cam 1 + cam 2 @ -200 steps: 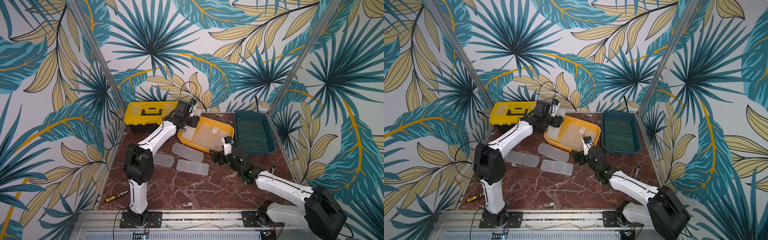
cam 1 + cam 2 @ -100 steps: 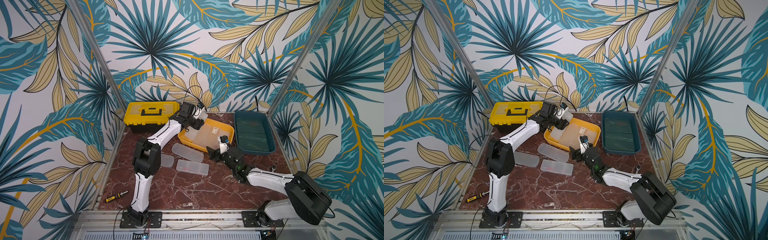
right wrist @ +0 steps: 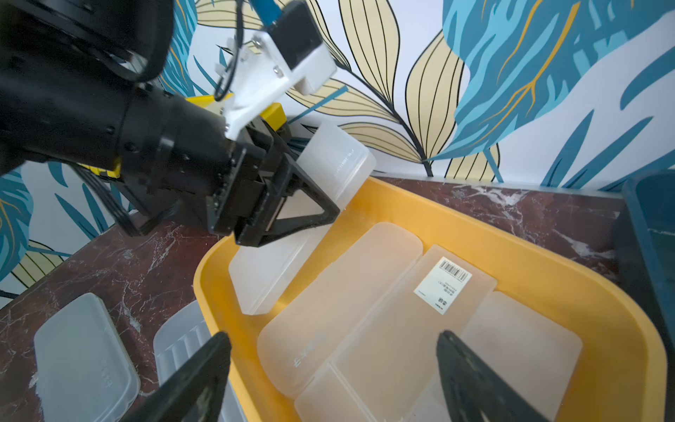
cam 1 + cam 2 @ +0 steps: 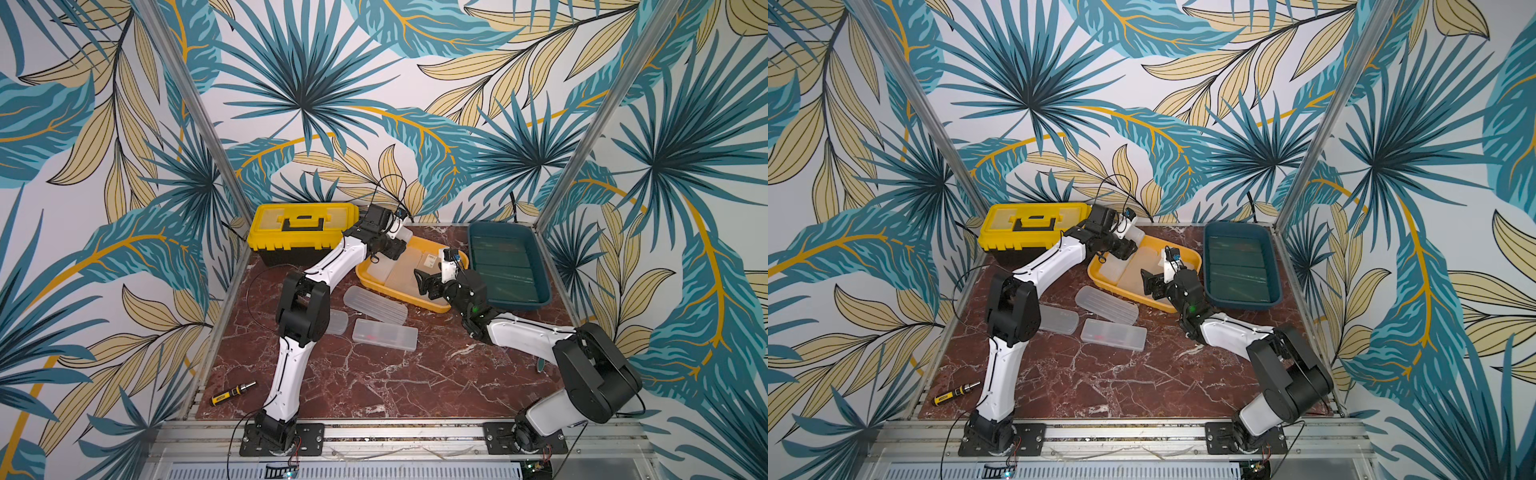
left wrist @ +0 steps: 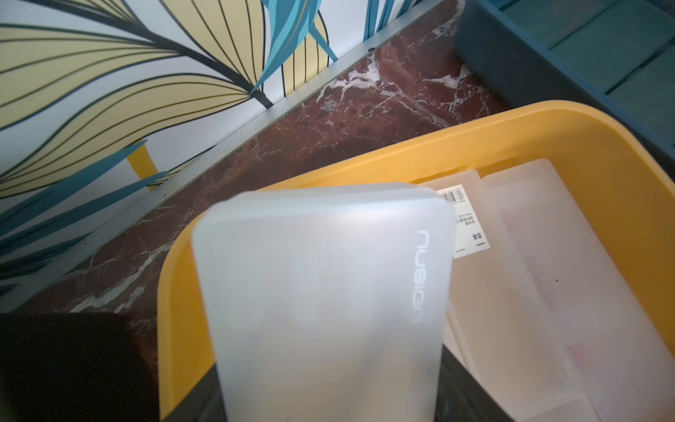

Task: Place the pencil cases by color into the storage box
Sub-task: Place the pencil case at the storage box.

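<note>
Gripping a frosted white pencil case edge-on, the left end effector is clamped on it over the far corner of the yellow tray. The right end effector is spread open with nothing in it, above the tray's near side.

Risks:
- Let go at this tilt, the case could flop onto the neighbouring frosted case and sit crooked.
- It could also tip back over the rim onto the table.
- The low end may snag the tray wall on the way down.
- The two arms are close, so a clash is possible.

The held case's long axis is pitched steeply, low end down in the tray corner, high end up toward the back wall. It runs roughly in line with the barcode-sticker case lying flat. Whether the low end touches the tray floor is unclear. Three frosted cases wait on the table.
</note>
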